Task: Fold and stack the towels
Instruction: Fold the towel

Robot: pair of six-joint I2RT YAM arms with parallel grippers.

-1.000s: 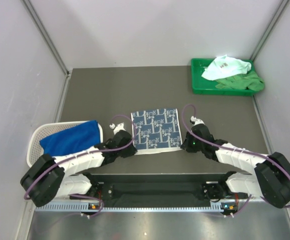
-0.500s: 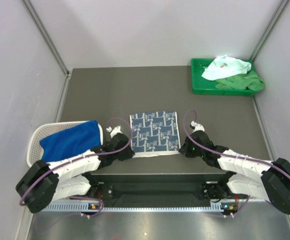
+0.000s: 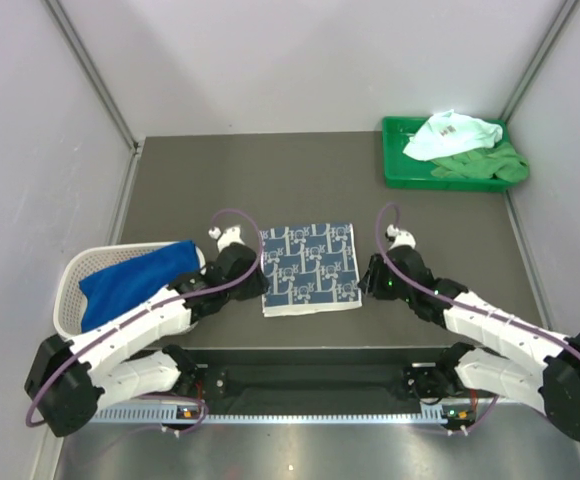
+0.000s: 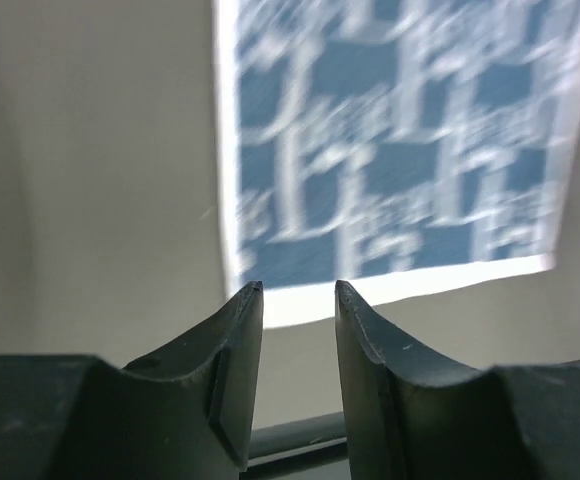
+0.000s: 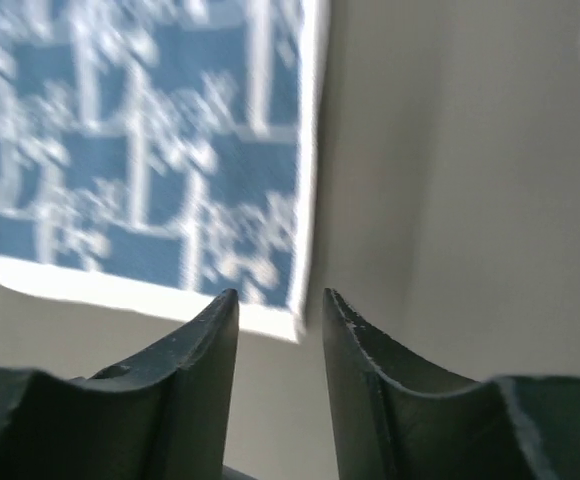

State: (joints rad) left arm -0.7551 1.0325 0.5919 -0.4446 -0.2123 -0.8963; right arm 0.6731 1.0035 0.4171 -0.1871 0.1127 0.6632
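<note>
1. A blue towel (image 3: 135, 278) lay in the white basket (image 3: 67, 290) at the tabletop's (image 3: 220, 180) left edge.
2. The left tool (image 4: 297, 295) stood parted and empty, just off the printed towel's (image 3: 310, 265) near-left corner.
3. That towel lay flat mid-tabletop, between both arms.
4. The right tool (image 5: 278, 300) was likewise parted, apparently gripping nothing, at the near-right corner; the view was blurred.
5. A pale towel (image 3: 455, 132) and a green towel (image 3: 490, 165) were heaped in the green tray (image 3: 398, 170), far right.

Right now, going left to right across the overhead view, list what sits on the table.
A white mesh basket holding a royal blue towel → left gripper → flat navy-and-white printed towel → right gripper → green plastic tray with a pale mint cloth and a green cloth.
</note>
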